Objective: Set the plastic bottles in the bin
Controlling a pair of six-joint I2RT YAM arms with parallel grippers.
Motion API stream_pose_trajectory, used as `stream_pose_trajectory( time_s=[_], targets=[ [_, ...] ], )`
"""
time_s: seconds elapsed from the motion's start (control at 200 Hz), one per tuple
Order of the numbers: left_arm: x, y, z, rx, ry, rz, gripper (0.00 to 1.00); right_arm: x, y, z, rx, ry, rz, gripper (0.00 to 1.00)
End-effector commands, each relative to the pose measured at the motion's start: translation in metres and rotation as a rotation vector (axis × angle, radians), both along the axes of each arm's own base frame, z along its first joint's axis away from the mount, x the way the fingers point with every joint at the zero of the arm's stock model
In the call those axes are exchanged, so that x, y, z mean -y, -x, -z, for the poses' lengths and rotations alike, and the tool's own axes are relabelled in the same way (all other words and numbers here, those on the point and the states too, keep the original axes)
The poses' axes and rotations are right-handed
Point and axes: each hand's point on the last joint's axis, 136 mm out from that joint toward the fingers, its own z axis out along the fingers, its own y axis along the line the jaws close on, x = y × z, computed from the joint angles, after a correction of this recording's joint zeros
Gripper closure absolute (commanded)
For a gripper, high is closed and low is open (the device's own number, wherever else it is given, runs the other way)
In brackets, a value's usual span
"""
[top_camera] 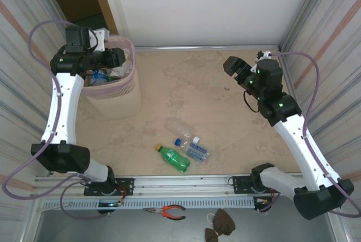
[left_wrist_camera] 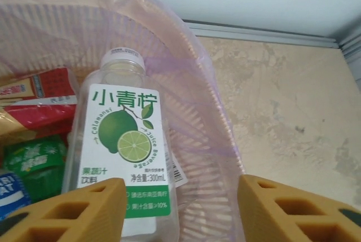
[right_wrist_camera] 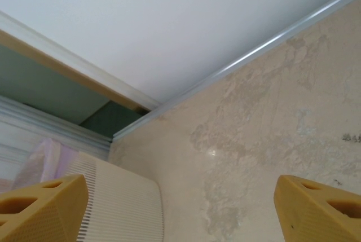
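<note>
The bin [top_camera: 115,98], pink mesh over a beige body, stands at the back left. My left gripper [top_camera: 118,57] hovers over its rim. In the left wrist view its jaws [left_wrist_camera: 181,208] stand open above the bin [left_wrist_camera: 192,84]. A clear bottle with a lime label [left_wrist_camera: 124,146] leans upright inside against the mesh, past the left finger [left_wrist_camera: 73,214] and apart from the right one. Red [left_wrist_camera: 39,92] and green [left_wrist_camera: 34,160] labelled bottles lie beside it. On the table lie a green bottle [top_camera: 174,158], a blue-labelled bottle [top_camera: 193,149] and a clear bottle [top_camera: 177,126]. My right gripper [top_camera: 230,64] is open and empty [right_wrist_camera: 180,208].
Corrugated walls close in on both sides of the table. A metal rail [top_camera: 180,183] runs along the front edge. Red-handled pliers [top_camera: 167,212] and a brown cloth [top_camera: 220,225] lie on the ledge below it. The right wrist view catches the bin's beige side [right_wrist_camera: 121,202].
</note>
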Motion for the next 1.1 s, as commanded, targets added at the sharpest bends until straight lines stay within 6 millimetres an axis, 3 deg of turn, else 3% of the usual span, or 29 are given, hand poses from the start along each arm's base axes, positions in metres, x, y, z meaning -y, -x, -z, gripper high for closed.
stream_pose_trajectory(
  time_s=[0.0,0.13,0.286,0.421,0.536,0.711,0.887,1.097],
  targets=[
    [0.007,-0.007,0.014,-0.050,0.017,0.053,0.57,0.004,0.012,-0.007,0.023,0.052,-0.028,0.16],
    [0.012,-0.017,0.038,-0.113,0.028,0.081,0.65,0.006,0.014,-0.002,0.014,0.062,-0.024,0.17],
    [0.012,-0.025,0.074,-0.181,0.012,0.094,0.67,0.003,0.016,0.005,-0.004,0.060,-0.039,0.19],
    [0.004,-0.028,0.098,-0.219,-0.008,0.080,0.67,-0.015,0.018,0.001,-0.007,0.047,-0.134,0.22],
    [-0.004,-0.032,0.101,-0.201,0.005,0.063,0.67,-0.033,0.022,-0.001,-0.001,0.102,-0.227,0.23],
    [-0.008,-0.033,0.065,-0.114,0.027,0.060,0.63,-0.059,0.033,0.002,0.027,0.236,-0.360,0.23],
    [0.020,-0.020,-0.002,0.055,0.165,0.173,0.51,-0.084,0.053,0.009,0.068,0.316,-0.525,0.23],
    [0.028,0.003,-0.053,0.189,0.206,0.208,0.46,-0.116,0.087,0.047,0.071,0.521,-0.783,0.25]
  ],
)
